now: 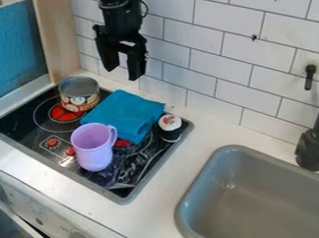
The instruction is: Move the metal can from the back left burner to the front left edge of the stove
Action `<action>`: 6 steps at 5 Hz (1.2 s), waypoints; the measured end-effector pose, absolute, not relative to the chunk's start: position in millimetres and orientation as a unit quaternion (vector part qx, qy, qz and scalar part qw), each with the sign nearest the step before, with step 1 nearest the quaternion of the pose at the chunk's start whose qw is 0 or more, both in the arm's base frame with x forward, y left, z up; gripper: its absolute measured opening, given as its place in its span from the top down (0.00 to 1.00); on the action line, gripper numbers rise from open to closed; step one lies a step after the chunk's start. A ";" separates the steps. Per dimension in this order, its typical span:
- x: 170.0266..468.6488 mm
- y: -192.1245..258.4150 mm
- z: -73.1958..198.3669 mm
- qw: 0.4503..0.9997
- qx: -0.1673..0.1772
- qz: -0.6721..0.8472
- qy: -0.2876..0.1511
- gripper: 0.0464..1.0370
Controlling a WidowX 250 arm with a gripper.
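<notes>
The black gripper hangs at the upper left in front of the tiled wall, above the back of the stove, open with nothing between its fingers. Below it, a folded blue cloth lies on the black stovetop. An open tin can with a printed label stands left of the cloth, on the back left burner. A purple mug stands at the front of the stovetop, its handle toward the cloth. Right of the cloth is a small black and white cupcake-like object with red on top.
A grey sink is set into the white counter at the right, with a black faucet at its back edge. A black hook sticks out from the tiled wall. A wooden post stands at the far left.
</notes>
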State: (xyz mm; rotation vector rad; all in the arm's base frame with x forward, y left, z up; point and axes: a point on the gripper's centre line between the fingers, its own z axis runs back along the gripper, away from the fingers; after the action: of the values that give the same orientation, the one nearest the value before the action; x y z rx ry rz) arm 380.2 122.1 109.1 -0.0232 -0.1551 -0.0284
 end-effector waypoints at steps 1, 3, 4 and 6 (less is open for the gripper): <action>390.4 145.8 99.0 0.997 -0.005 0.013 -0.071 0.03; 392.5 188.7 93.9 0.996 0.014 0.051 -0.069 0.03; 393.3 193.4 91.0 0.996 0.020 0.055 -0.073 0.03; 397.9 196.8 80.8 0.994 0.029 0.055 -0.086 0.03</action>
State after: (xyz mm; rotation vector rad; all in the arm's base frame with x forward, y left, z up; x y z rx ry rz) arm 397.9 196.8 80.8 0.0580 -0.1723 0.1096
